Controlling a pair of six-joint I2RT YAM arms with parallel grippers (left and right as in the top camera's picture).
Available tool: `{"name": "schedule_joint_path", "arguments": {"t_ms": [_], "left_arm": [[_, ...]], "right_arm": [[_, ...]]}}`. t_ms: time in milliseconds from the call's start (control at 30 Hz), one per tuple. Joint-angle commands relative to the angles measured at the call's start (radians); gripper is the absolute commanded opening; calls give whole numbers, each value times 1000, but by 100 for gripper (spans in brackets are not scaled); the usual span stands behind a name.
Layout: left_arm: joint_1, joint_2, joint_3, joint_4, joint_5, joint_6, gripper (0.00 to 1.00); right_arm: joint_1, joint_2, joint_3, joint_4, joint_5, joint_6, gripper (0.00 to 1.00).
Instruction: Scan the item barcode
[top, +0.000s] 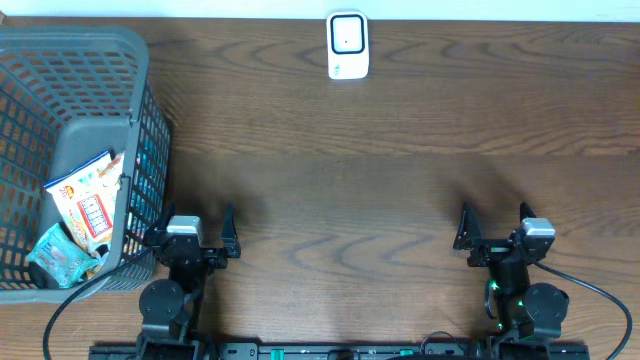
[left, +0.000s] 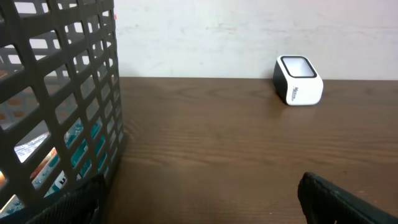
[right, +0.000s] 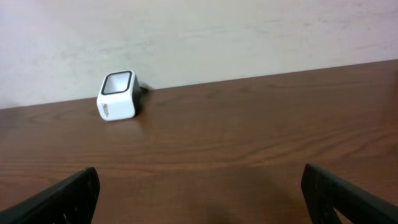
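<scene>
A white barcode scanner (top: 347, 45) with a dark window stands at the far middle of the wooden table; it also shows in the left wrist view (left: 298, 88) and the right wrist view (right: 117, 94). The items lie in a grey mesh basket (top: 130, 60) at the left: a white and orange packet (top: 88, 200) and a teal packet (top: 62, 255). My left gripper (top: 190, 222) is open beside the basket's near right corner, holding nothing. My right gripper (top: 495, 215) is open near the front right, also holding nothing. Only bare wood lies between the jaws (left: 199, 193) (right: 199, 180).
The basket wall (left: 62, 93) stands right against my left gripper's left finger, with teal packaging (left: 78, 146) showing through the mesh. A pale wall runs behind the table's far edge. Cables trail from both arm bases at the front edge.
</scene>
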Motion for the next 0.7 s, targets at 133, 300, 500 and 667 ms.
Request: {"name": "schedule_joint_path", "arguments": {"t_ms": [133,300,500,667], "left_arm": [[-3,-3,-23,-18,-31,6,98],[-2,-1,-23,-30,-29,6,98],[-3,-1,-23,-30,-28,5,98],[-3,-1,-23,-30,-28,5,98]], "right_arm": [[4,-5,-1,-4,8,3,99],[4,-5,-1,-4,8,3,99],[4,-5,-1,-4,8,3,99],[4,-5,-1,-4,8,3,99]]}}
